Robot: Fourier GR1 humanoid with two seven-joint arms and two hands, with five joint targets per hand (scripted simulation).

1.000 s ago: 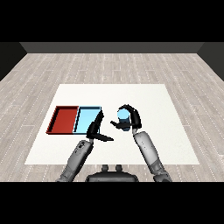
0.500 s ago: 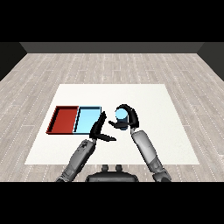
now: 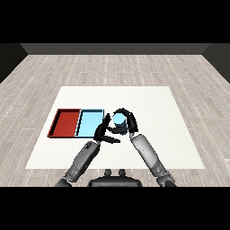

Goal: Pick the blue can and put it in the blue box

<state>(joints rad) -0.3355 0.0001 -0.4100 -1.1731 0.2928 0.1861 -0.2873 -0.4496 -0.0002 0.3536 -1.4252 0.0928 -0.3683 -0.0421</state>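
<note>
— Beside the light blue tray point(image 3: 90, 122), on its right, how much room is open?
— Little just there: the right hand point(image 3: 127, 122) and the left hand point(image 3: 103, 131) both sit close to that tray's right edge. Farther right of the tray, the white table point(image 3: 166, 117) lies bare out to its right edge, and a bare strip runs behind the tray to the far edge.
— And on the tray's other side?
— The red tray point(image 3: 67, 122) touches it along its left wall; past the red tray only a narrow margin of table shows before the left edge.
— Where is the blue can point(image 3: 118, 120)?
— Just right of the light blue tray, outside its wall, with the right hand's fingers and thumb curled round it.
— How does it look?
— Upright, pale blue on its round top, darker blue down the side, mostly covered by black fingers.
— The left hand?
— Fingers straight, holding nothing, just by the tray's near right corner, close to the can.
</note>
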